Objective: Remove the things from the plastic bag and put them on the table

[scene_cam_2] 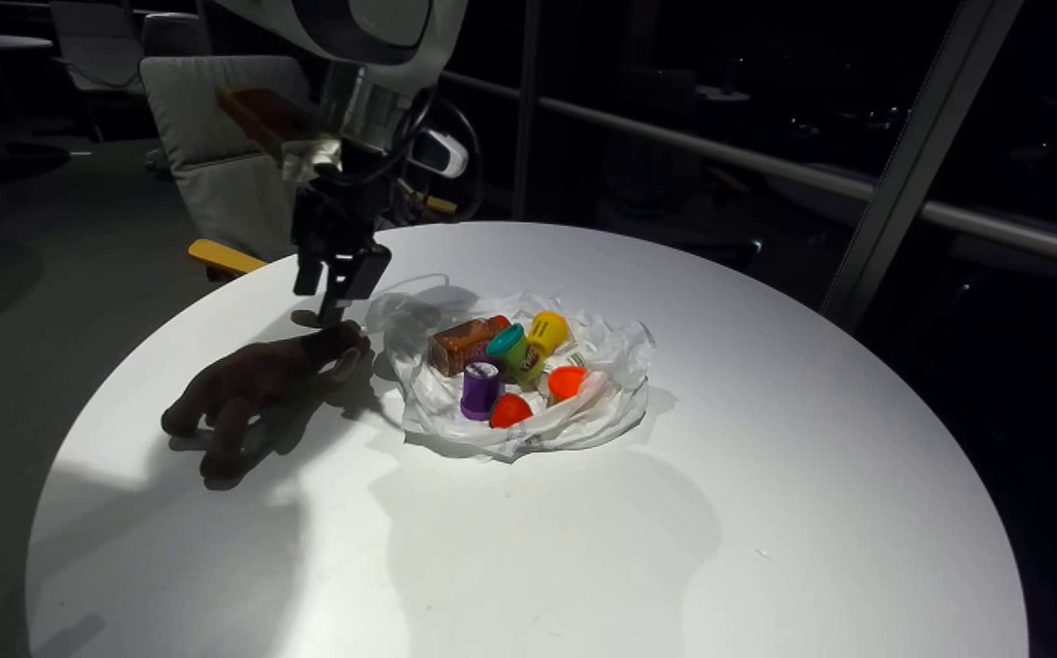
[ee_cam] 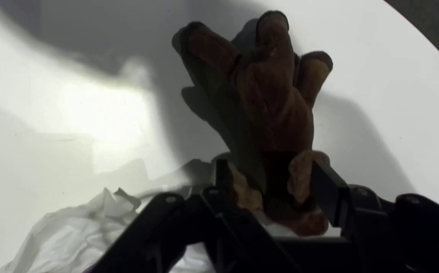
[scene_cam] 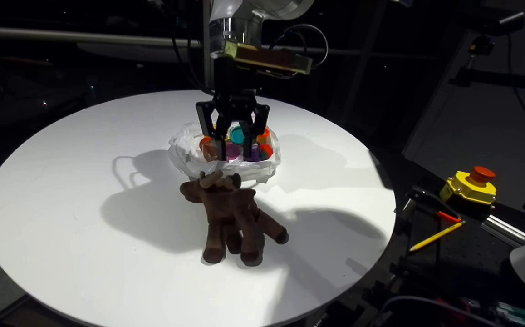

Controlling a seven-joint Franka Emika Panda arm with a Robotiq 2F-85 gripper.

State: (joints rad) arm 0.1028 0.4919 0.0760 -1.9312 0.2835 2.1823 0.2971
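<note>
Okay, in an exterior view: gripper spread, jaws apart, partly covering the plastic bag behind it. Bag sits on the round white tabletop; brown plush toy is out of it, on the tabletop just beside it. Off the tabletop: red-and-yellow stop button, yellow pencil.

In an exterior view: bag laid wide, holding purple tub, yellow tub, green tub with teal lid, orange tub, red item, brown container. Toy's head end faces the bag, legs point away; gripper right by the head.

Wrist view: toy's head shows between the two spread fingers; contact, can't tell. Bag's crumpled edge lower left.
</note>
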